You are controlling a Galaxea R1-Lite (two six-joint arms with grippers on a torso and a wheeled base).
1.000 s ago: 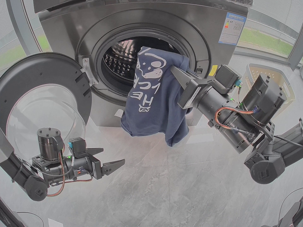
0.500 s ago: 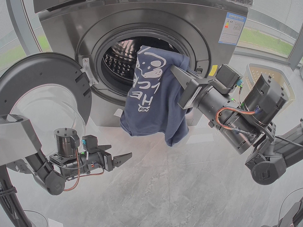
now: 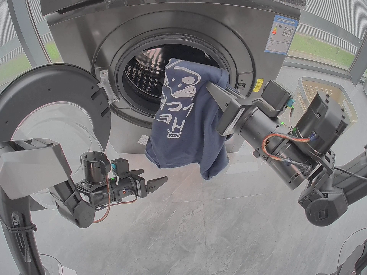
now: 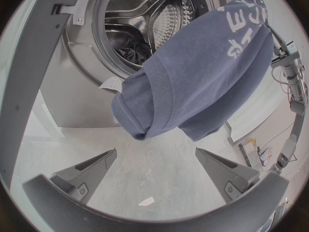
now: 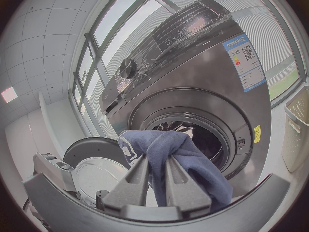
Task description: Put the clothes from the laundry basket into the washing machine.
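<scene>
Floor tiles (image 3: 214, 226) lie nearest. At eight o'clock my left claw (image 3: 155, 175) hangs low over them, spread wide and holding nothing. Toward twelve, my right claw (image 3: 214, 89) is clenched on the navy shirt (image 3: 183, 126), which hangs before the open mouth of the washing machine (image 3: 244, 46). Farther, at two o'clock, stands the laundry basket (image 3: 346, 96).

Floor (image 3: 214, 226): pale grey stone-look tiles, glossy, faint veins, thin joints. Small white paper scrap (image 4: 146, 201) lying on it. Tall windows (image 5: 106, 29) with grey frames along wall behind, reaching up to ceiling (image 5: 42, 23); daylight pouring in. Low grey sill (image 3: 317, 67) under glass. Outside: strip of grass (image 3: 325, 52), grey ribbed facade (image 5: 257, 7) beyond. Ceiling: white square panels, one lit light panel (image 5: 9, 94) set in. Plain white wall (image 5: 19, 136) at side. Window brightness reflected softly on floor.
</scene>
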